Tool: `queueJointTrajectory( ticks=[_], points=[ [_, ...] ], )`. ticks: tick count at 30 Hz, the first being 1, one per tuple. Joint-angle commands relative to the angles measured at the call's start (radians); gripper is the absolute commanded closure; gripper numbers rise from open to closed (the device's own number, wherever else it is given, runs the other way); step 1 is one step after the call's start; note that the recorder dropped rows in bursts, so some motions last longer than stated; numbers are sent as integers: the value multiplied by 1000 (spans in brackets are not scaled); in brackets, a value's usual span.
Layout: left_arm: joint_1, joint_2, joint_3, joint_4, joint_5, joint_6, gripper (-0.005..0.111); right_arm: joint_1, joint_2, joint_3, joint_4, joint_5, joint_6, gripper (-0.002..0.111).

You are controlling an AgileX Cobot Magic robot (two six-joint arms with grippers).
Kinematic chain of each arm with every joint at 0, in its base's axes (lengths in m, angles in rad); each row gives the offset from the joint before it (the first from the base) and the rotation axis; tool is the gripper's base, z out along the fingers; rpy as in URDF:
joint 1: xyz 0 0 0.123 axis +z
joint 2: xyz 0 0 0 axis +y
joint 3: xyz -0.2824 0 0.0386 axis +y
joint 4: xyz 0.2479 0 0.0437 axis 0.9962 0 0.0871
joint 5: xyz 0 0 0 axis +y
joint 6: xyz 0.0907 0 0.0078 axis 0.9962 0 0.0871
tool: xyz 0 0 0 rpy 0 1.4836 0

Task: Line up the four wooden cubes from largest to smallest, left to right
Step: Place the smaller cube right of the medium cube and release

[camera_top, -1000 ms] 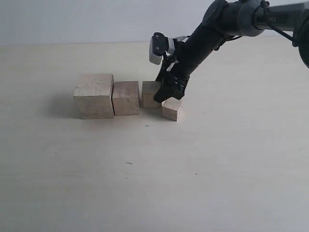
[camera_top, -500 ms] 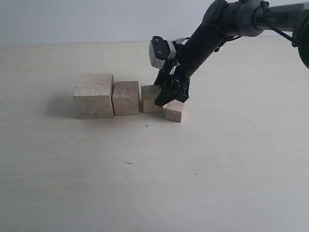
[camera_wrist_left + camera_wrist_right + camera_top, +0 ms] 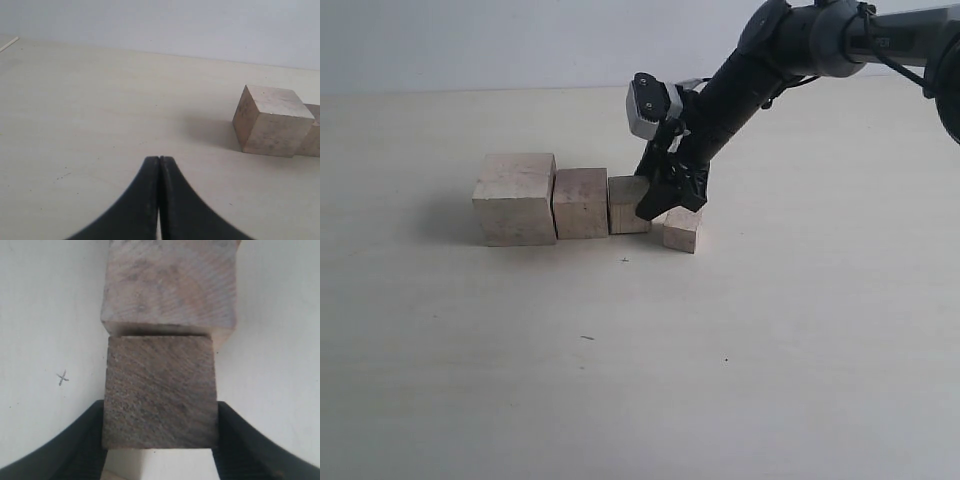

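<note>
The four wooden cubes stand in a row in the exterior view: the largest cube [image 3: 515, 198], the second cube [image 3: 581, 202], the third cube [image 3: 625, 204] and, slightly nearer the camera, the smallest cube [image 3: 681, 229]. My right gripper [image 3: 658, 205] reaches down between the last two. It is shut on the third cube [image 3: 160, 390], whose sides meet both fingers, with the second cube [image 3: 167, 285] right beyond it. My left gripper [image 3: 159, 159] is shut and empty, well above the table, apart from the largest cube [image 3: 272, 120].
The pale table [image 3: 770, 350] stretches wide in front of and to the right of the row. A small pen cross [image 3: 62, 377] marks it beside the held cube. The right arm [image 3: 760, 70] slants down from the upper right.
My right gripper has slid the third cube left until it sits against the second cube. The smallest cube shifted slightly. The two large cubes have not moved.
</note>
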Motion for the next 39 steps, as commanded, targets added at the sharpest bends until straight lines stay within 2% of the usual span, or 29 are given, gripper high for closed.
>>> queueJointTrajectory(
  ticks=[1, 14, 17, 20, 25, 29, 34, 39],
  points=[
    [-4, -5, 3, -5, -7, 0, 107, -2, -1, 13, 40, 12, -3, 108],
    [-4, -5, 3, -5, -7, 0, 107, -2, 2, 25, 47, -7, 8, 107],
    [-4, -5, 3, -5, -7, 0, 107, -2, 2, 25, 52, -12, 12, 99],
    [-4, -5, 3, -5, -7, 0, 107, -2, 2, 25, 66, -15, 12, 87],
    [-4, -5, 3, -5, -7, 0, 107, -2, 2, 25, 75, -15, 12, 55],
    [-4, -5, 3, -5, -7, 0, 107, -2, -4, 25, 81, -15, 12, 34],
    [-4, -5, 3, -5, -7, 0, 107, -2, -34, 25, 82, -17, 31, 31],
    [-4, -5, 3, -5, -7, 0, 107, -2, -91, 25, 51, -12, 137, 31]
  ],
)
